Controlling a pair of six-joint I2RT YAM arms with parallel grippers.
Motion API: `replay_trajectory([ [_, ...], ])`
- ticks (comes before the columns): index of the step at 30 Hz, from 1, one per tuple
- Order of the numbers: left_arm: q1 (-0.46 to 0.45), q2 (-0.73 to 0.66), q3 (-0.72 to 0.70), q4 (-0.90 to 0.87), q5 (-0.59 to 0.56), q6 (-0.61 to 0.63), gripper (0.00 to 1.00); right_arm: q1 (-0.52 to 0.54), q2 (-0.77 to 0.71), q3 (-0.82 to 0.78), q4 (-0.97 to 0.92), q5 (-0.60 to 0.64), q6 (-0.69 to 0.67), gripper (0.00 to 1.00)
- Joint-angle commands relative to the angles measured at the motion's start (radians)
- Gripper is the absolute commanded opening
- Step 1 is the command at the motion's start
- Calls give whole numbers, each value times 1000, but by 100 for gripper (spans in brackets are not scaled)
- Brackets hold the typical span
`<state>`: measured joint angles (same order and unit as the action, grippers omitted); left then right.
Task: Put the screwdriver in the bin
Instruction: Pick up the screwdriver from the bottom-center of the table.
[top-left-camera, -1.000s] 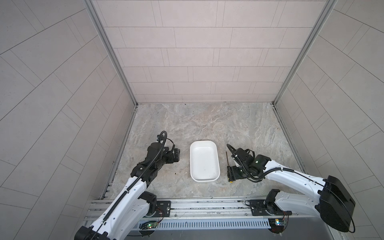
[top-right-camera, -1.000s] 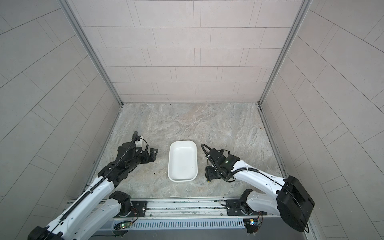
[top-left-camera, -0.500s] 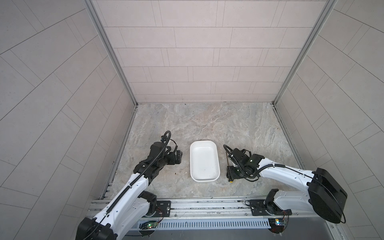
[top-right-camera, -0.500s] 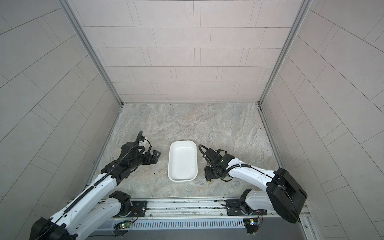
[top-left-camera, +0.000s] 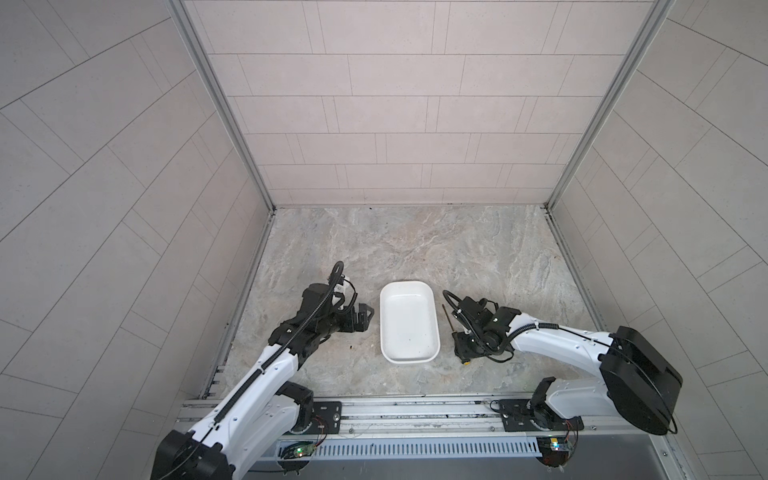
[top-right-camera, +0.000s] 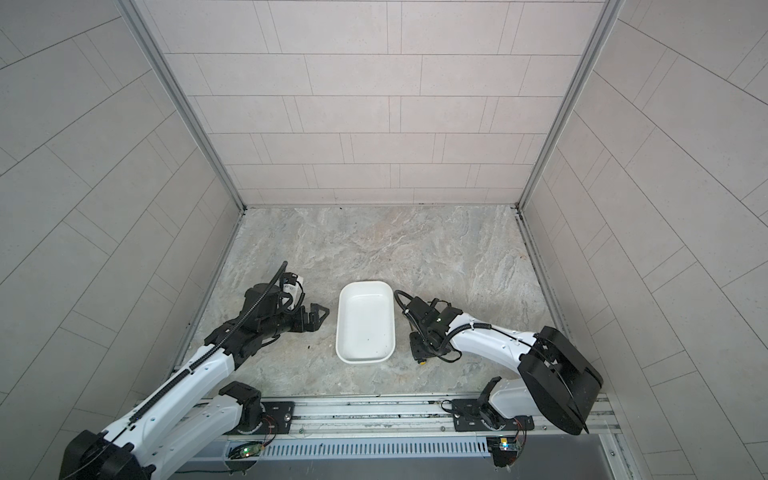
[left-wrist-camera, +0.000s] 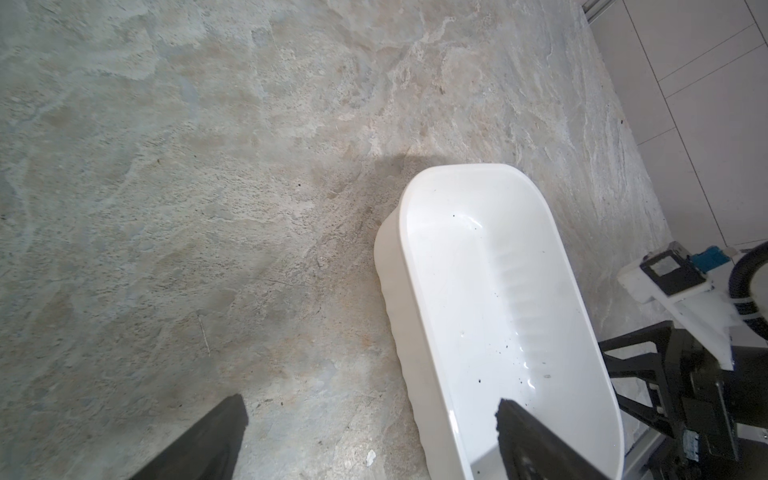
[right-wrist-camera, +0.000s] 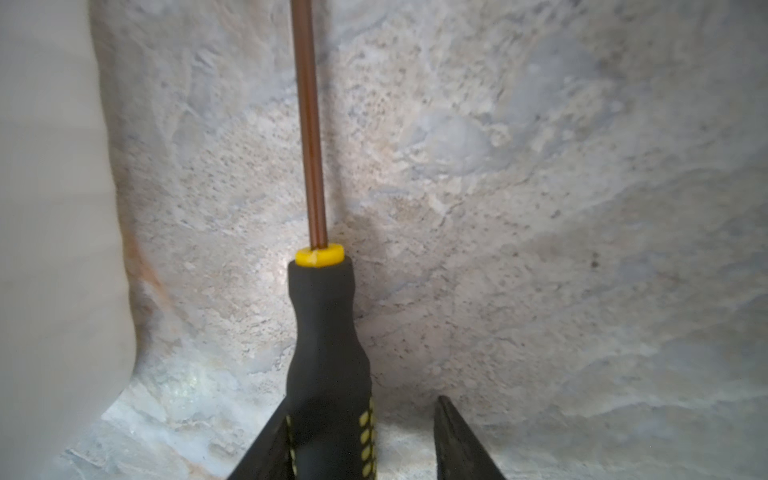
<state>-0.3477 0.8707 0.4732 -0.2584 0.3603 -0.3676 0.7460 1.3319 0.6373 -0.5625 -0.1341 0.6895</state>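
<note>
In both top views the white bin (top-left-camera: 409, 332) (top-right-camera: 365, 332) sits on the stone worktop (top-left-camera: 415, 249), near the front and between the two arms. The screwdriver (top-left-camera: 448, 319) lies flat on the worktop just right of the bin, not in it. Its thin shaft points far and its yellow end is near. The right arm reaches in low from the right and bends down at the wrist, so the right claw (top-left-camera: 463, 347) (top-right-camera: 417, 349) sits over the handle. The left arm stretches out low from the near left. The left claw (top-left-camera: 365, 318) (top-right-camera: 318, 318) points at the bin's left side, close but apart.

In the left wrist view the left claw (left-wrist-camera: 369, 411) is wide open and holds nothing. The bin (left-wrist-camera: 498, 291) has only a few dark specks in it.

In the right wrist view the black handle (right-wrist-camera: 326, 332) sits between the fingers of the right claw (right-wrist-camera: 361, 432). The claw is partly open: the finger on the bin's side looks to touch the handle, and the other finger (right-wrist-camera: 453, 440) has a gap.
</note>
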Motion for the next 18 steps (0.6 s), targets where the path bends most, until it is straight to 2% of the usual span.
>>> replay_trajectory([
  [1, -10, 10, 36, 13, 22, -1, 100, 4, 11, 18, -6, 22, 10, 47],
  [13, -21, -2, 36, 1, 0, 3, 100, 5, 59, 48, -7, 15, -11, 43],
  [15, -23, 1, 36, -1, -2, 4, 100, 5, 68, 48, -5, 15, -11, 41],
  [18, -23, 3, 38, -2, -6, 2, 100, 4, 81, 47, -2, 9, -15, 33],
])
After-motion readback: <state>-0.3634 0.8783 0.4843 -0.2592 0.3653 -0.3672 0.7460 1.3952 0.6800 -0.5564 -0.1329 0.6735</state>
